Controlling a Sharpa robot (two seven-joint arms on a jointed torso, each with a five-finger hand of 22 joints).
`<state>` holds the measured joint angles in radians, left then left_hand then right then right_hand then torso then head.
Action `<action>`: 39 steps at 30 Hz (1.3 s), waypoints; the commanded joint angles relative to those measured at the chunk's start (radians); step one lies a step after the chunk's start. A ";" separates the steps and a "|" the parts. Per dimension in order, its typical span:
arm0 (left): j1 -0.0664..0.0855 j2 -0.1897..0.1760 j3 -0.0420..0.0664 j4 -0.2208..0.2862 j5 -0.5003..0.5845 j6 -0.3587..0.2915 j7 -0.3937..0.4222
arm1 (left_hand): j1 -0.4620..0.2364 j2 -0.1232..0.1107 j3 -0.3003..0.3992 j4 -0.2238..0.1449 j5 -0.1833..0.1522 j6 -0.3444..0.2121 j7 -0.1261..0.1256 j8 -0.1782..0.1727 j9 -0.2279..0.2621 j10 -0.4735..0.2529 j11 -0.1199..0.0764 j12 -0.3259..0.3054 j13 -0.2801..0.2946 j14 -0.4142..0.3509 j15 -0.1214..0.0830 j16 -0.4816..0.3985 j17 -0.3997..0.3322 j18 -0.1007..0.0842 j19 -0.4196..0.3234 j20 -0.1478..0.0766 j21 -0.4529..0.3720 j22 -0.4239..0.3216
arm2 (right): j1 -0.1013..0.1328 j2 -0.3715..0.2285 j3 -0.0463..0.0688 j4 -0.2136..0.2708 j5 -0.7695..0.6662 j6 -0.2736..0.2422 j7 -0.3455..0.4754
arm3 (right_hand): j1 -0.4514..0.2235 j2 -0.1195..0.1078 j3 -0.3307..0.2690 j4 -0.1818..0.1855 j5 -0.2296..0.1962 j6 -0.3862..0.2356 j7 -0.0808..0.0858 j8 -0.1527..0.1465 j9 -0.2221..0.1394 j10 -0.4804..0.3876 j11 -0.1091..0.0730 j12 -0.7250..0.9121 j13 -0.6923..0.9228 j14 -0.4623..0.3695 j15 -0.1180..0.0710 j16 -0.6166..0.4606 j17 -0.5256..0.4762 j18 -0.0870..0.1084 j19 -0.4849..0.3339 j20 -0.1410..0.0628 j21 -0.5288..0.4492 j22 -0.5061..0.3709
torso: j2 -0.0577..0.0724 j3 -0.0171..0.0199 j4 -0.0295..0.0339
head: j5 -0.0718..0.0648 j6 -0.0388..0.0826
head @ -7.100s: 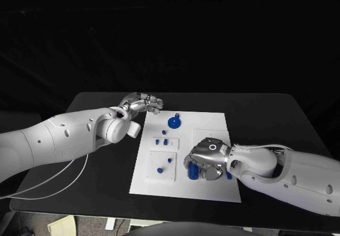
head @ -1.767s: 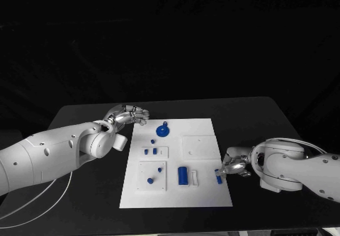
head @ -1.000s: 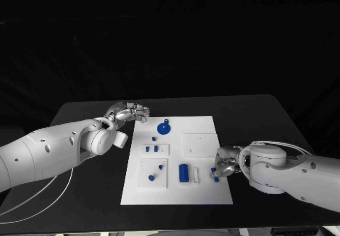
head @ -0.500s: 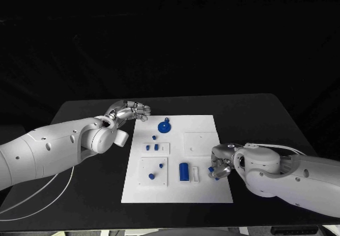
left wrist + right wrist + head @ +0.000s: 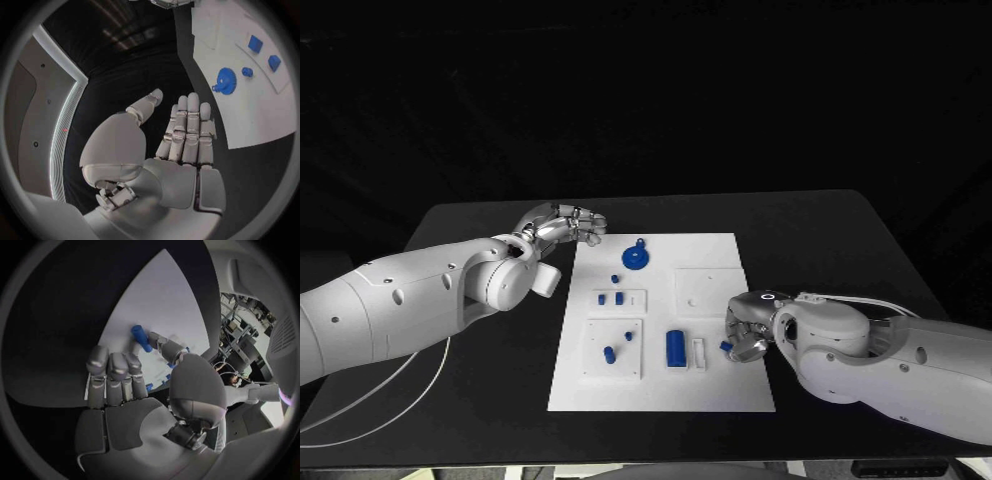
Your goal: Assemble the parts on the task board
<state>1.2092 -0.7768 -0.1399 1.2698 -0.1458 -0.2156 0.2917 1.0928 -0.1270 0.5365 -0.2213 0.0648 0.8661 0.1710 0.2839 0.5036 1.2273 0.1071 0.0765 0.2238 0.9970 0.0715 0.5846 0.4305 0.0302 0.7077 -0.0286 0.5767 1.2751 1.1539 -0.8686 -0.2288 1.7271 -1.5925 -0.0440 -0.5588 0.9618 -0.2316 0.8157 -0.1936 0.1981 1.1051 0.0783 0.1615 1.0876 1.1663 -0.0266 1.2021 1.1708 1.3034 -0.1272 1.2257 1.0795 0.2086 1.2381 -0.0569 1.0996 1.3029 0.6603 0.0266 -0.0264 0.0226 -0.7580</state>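
Blue peg point(image 5: 141, 337) at right hand's point(image 5: 750, 325) fingertips, seemingly pinched; hand has crept inward over task board point(image 5: 718, 250). Insertion likely next. Left hand point(image 5: 567, 224) idle, empty.

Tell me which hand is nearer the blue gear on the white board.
Left. The left hand hovers off the board's far left corner, beside the gear. The right hand sits at the board's right edge, farther off.
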 commanded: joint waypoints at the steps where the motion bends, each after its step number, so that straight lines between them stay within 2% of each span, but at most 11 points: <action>1: 0.001 0.000 0.001 0.002 -0.003 0.015 0.009 | -0.008 0.001 0.000 0.004 -0.003 -0.007 -0.002 0.001 -0.001 -0.001 -0.001 -0.003 0.000 0.007 0.002 -0.005 0.002 0.007 0.007 0.003 -0.006 0.001 | -0.020 -0.005 -0.018 -0.027 0.136 0.036 -0.014 | 0.023 0.074 0.026 -0.005 0.051 -0.010 0.011 -0.003 -0.366 0.000 0.006 -0.008 -0.002 0.005 0.007 -0.004 0.000 0.053 0.001 0.009 -0.001 0.001 | 0.000 0.0011 0.0007 | 0.001 0.000; 2: 0.001 0.000 0.001 0.002 -0.003 0.015 0.009 | -0.008 0.001 0.000 0.004 -0.003 -0.007 -0.002 0.001 -0.001 -0.001 -0.001 -0.003 0.000 0.007 0.002 -0.005 0.002 0.007 0.007 0.002 -0.006 0.002 | -0.020 -0.005 -0.018 -0.028 0.139 0.031 -0.013 | 0.012 0.078 0.029 -0.007 0.067 -0.009 0.011 -0.002 -0.369 0.001 0.005 -0.008 -0.002 0.005 0.006 -0.004 0.000 0.053 0.003 0.010 0.000 0.001 | 0.000 0.0012 0.0004 | 0.002 0.000; 5: 0.001 0.000 0.001 0.003 -0.003 0.015 0.009 | -0.008 0.001 0.000 0.004 -0.003 -0.007 -0.002 0.001 -0.001 -0.001 -0.001 -0.002 0.000 0.007 0.002 -0.005 0.002 0.007 0.007 0.002 -0.006 0.002 | -0.020 -0.005 -0.017 -0.029 0.146 0.016 -0.007 | 0.012 0.078 0.029 -0.007 0.068 -0.009 0.011 -0.002 -0.369 0.001 0.005 -0.008 -0.002 0.005 0.006 -0.004 0.000 0.053 0.003 0.010 0.000 0.001 | 0.000 0.0013 -0.0004 | 0.003 0.000; 6: 0.001 0.000 0.001 0.003 -0.003 0.015 0.009 | -0.008 0.001 0.000 0.004 -0.003 -0.007 -0.002 0.001 -0.001 -0.001 -0.001 -0.002 0.000 0.007 0.002 -0.005 0.002 0.007 0.007 0.002 -0.006 0.002 | -0.020 -0.006 -0.017 -0.029 0.154 0.010 -0.005 | 0.006 0.080 0.030 -0.008 0.076 -0.008 0.010 -0.002 -0.371 0.002 0.006 -0.009 -0.002 0.006 0.006 -0.004 0.000 0.053 0.003 0.010 0.000 0.002 | 0.000 0.0013 -0.0004 | 0.003 0.000; 7: 0.001 0.000 0.001 0.002 -0.003 0.015 0.009 | -0.008 0.001 0.000 0.004 -0.003 -0.007 -0.002 0.001 -0.001 -0.001 -0.001 -0.002 0.000 0.008 0.002 -0.005 0.002 0.007 0.007 0.002 -0.006 0.002 | -0.020 -0.006 -0.017 -0.029 0.164 0.004 -0.003 | -0.021 0.080 0.029 0.010 0.108 -0.006 0.008 -0.001 -0.373 0.005 0.007 -0.007 0.000 0.006 0.008 -0.004 0.000 0.053 0.005 0.012 0.001 0.001 | 0.001 0.0014 -0.0005 | 0.003 0.000; 13: 0.001 0.001 0.001 0.001 -0.003 0.014 0.008 | -0.007 0.002 0.000 0.004 -0.003 -0.007 -0.002 0.001 -0.001 -0.001 -0.001 -0.002 0.000 0.008 0.001 -0.005 0.003 0.007 0.007 0.002 -0.006 0.002 | -0.017 -0.016 -0.016 -0.015 0.201 -0.035 0.006 | -0.054 0.077 0.033 0.007 0.139 0.000 0.007 0.003 -0.384 0.011 0.003 -0.006 0.003 0.008 0.003 -0.004 0.001 0.053 0.009 0.009 0.003 0.000 | 0.000 0.0020 -0.0007 | 0.004 0.000; 17: 0.001 0.001 0.001 0.001 -0.003 0.014 0.009 | -0.007 0.002 0.000 0.003 -0.003 -0.007 -0.002 0.001 -0.001 0.000 -0.001 -0.002 0.000 0.008 0.001 -0.005 0.003 0.007 0.007 0.002 -0.006 0.002 | -0.007 -0.024 -0.014 -0.008 0.224 -0.060 0.012 | -0.064 0.069 0.028 0.007 0.148 0.004 0.006 0.005 -0.387 0.015 0.001 -0.003 0.006 0.009 0.002 -0.004 0.001 0.053 0.012 0.008 0.004 -0.001 | 0.000 0.0019 -0.0009 | 0.005 0.000; 21: 0.001 0.001 0.001 0.001 -0.003 0.014 0.009 | -0.007 0.002 0.000 0.003 -0.003 -0.007 -0.002 0.001 -0.001 0.000 -0.001 -0.002 0.000 0.008 0.001 -0.005 0.004 0.007 0.007 0.002 -0.006 0.003 | 0.002 -0.030 -0.009 0.006 0.276 -0.121 0.027 | -0.071 0.061 0.023 0.011 0.154 0.007 0.005 0.008 -0.390 0.019 0.000 -0.002 0.009 0.010 0.001 -0.005 0.001 0.053 0.014 0.006 0.004 -0.002 | 0.000 0.0014 -0.0004 | 0.006 -0.001; 28: 0.001 0.001 0.001 0.002 -0.003 0.015 0.008 | -0.007 0.002 0.000 0.003 -0.003 -0.007 -0.002 0.001 -0.001 0.000 -0.001 -0.002 0.000 0.009 0.001 -0.006 0.004 0.007 0.007 0.002 -0.007 0.003 | 0.013 -0.024 -0.005 0.013 0.476 -0.211 0.047 | -0.078 0.044 0.018 0.022 0.144 0.009 0.003 0.010 -0.395 0.019 -0.002 -0.004 0.008 0.011 -0.002 -0.007 0.000 0.053 0.018 0.002 0.003 -0.005 | 0.000 0.0005 0.0007 | 0.007 -0.002; 32: 0.001 0.000 0.001 0.002 -0.003 0.014 0.008 | -0.007 0.002 -0.001 0.003 -0.003 -0.008 -0.002 0.001 -0.001 0.000 -0.001 -0.002 0.000 0.009 0.001 -0.006 0.005 0.007 0.007 0.002 -0.007 0.003 | 0.014 -0.019 -0.005 0.010 0.577 -0.211 0.046 | -0.082 0.043 0.013 0.026 0.151 0.010 0.003 0.011 -0.397 0.019 -0.002 -0.005 0.008 0.011 -0.003 -0.008 0.000 0.053 0.019 0.000 0.002 -0.006 | 0.000 0.0002 0.0014 | 0.008 -0.002; 39: 0.001 0.000 0.001 0.004 -0.003 0.016 0.007 | -0.007 0.002 -0.001 0.003 -0.003 -0.008 -0.002 0.001 -0.001 0.000 -0.001 -0.002 0.000 0.009 0.001 -0.006 0.006 0.007 0.007 0.002 -0.007 0.003 | 0.015 -0.003 -0.005 0.007 0.644 -0.188 0.032 | -0.091 0.048 -0.002 0.024 0.160 0.009 0.002 0.013 -0.401 0.017 -0.003 -0.007 0.008 0.011 -0.004 -0.009 0.000 0.053 0.019 -0.004 0.001 -0.007 | 0.000 -0.0001 0.0005 | 0.011 -0.003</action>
<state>1.2092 -0.7778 -0.1399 1.2702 -0.1458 -0.2138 0.2909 1.0928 -0.1270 0.5365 -0.2213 0.0648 0.8661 0.1710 0.2838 0.5038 1.2273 0.1071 0.0765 0.2238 0.9970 0.0715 0.5846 0.4351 0.0303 0.7077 -0.0286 0.5768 1.2776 1.1688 -0.8741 -0.2339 1.7347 -1.0312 -0.2371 -0.5261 0.8787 -0.1816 0.8167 -0.1696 0.3525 1.1091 0.0826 0.1712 0.6889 1.1797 -0.0251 1.1955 1.1786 1.3135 -0.1213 1.2217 1.0796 0.2086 1.2560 -0.0537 1.0995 1.2974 0.6608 0.0266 -0.0255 0.0323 -0.7606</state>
